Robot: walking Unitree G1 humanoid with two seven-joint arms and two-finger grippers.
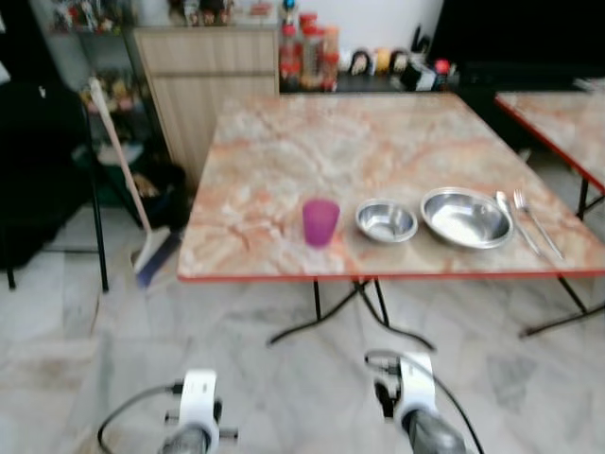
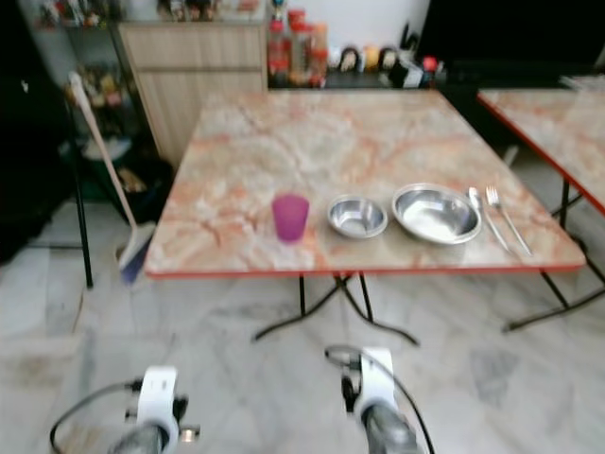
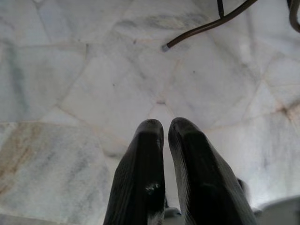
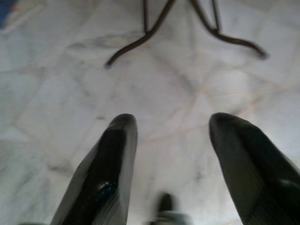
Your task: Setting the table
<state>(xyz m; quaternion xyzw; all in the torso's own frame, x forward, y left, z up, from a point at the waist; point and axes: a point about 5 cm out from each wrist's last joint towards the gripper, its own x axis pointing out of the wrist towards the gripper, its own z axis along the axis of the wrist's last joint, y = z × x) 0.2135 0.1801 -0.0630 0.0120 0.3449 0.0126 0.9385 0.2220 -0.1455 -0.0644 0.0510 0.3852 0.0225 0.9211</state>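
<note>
Though set, table (image 1: 284, 161) beyond hands.

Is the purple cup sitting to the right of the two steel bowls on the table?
No: the purple cup stands left of the small bowl, and the large bowl lies further right, beside the cutlery.

- A pale wooden cabinet (image 1: 203, 90) stands against the back wall.
- A long-handled broom (image 1: 128, 184) leans just left of the cabinet, its bristles on the floor.
- Red-capped jars and bottles (image 1: 307, 57) stand in a cluster just right of the cabinet.
- The pale grey marble-tile floor (image 1: 284, 378) spreads out in front of the cabinet.
</note>
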